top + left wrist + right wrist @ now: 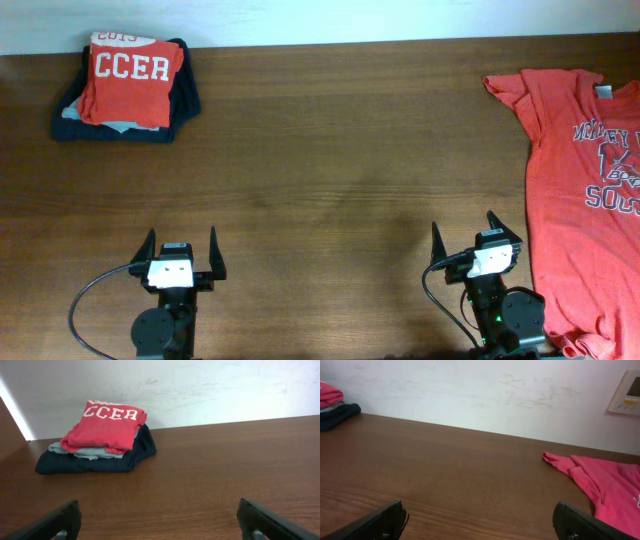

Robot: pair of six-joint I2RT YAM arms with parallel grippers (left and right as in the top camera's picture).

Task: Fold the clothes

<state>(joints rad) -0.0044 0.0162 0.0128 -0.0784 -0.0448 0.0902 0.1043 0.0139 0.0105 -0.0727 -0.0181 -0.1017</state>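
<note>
Both claws sat closest to the cams, at the near edge of the table (330, 160). On the left side, the left gripper (181, 236) was spread wide w/ nothing between its fingers, just bare wood in its wrist view. Same deal for the right gripper (463, 224): jaws wide apart, holding nothing. Neither one touched any fabric afaict.

Over on the right side of the table lay the unfolded red tee (580, 190), flat, print side up, w/ dark grey lettering + some kind of graphic. Collar pointed toward the far edge, and one sleeve (505, 88) stuck out toward the middle. Its lower part ran down beside the right arm's base, and the frame edge cut off part of the shirt, so couldn't see the whole thing. Right gripper was just beside it on its left, not on it. Right wrist cam only caught that sleeve and a bit of shoulder.

At the far left corner sat the folded stack (125, 90), well apart from both arms: navy piece (186, 100) on the bottom, grey-blue one (87, 452) in the middle, folded red shirt (130, 72) reading "CCER" on top. It was right by the white wall (210, 385). Btw a beige wall panel (626, 392) hung at the right, too blurry to read.
</note>
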